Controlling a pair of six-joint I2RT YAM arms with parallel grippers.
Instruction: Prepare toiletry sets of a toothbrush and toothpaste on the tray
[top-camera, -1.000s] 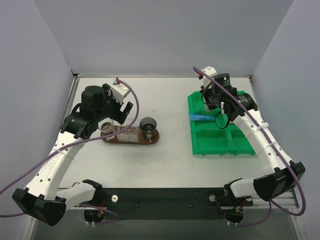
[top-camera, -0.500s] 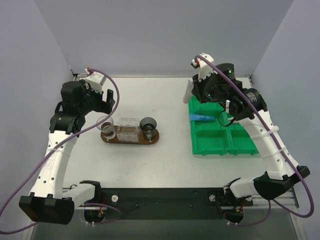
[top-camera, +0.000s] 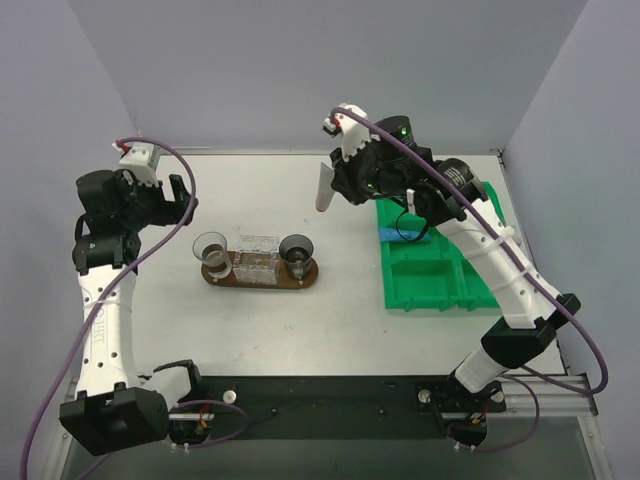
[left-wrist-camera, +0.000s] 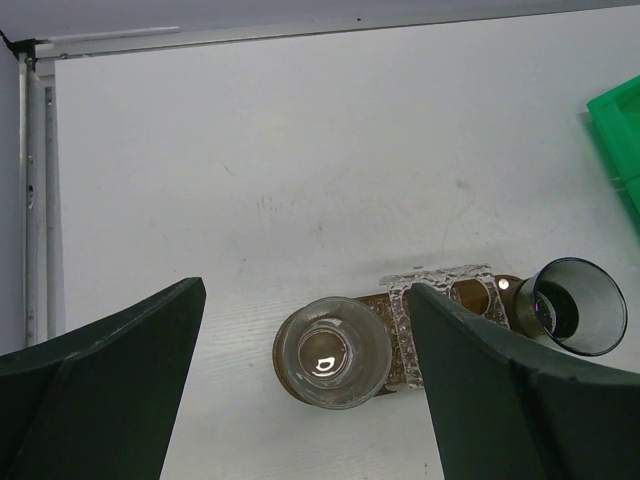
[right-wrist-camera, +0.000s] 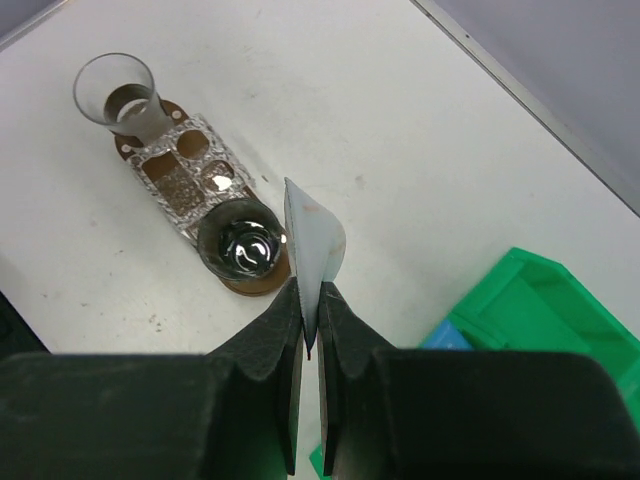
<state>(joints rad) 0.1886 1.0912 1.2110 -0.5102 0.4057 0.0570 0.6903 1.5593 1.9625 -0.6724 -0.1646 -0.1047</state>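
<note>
Two cups (top-camera: 212, 252): upright at either end of the tray (top-camera: 262, 283).
My right gripper (top-camera: 338, 186): fingers pressed onto the white toothpaste tube, high over the table between tray and green bin (top-camera: 430, 285).
My left gripper (top-camera: 182, 204): fingers spread wide, empty, left of the tray.
Blue toothpaste: lying in the green bin.

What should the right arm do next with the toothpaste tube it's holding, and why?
Probably carry it left and down toward the dark cup on the tray: the right gripper is shut on the white toothpaste tube, which hangs in the air between the green bin and the tray.
</note>
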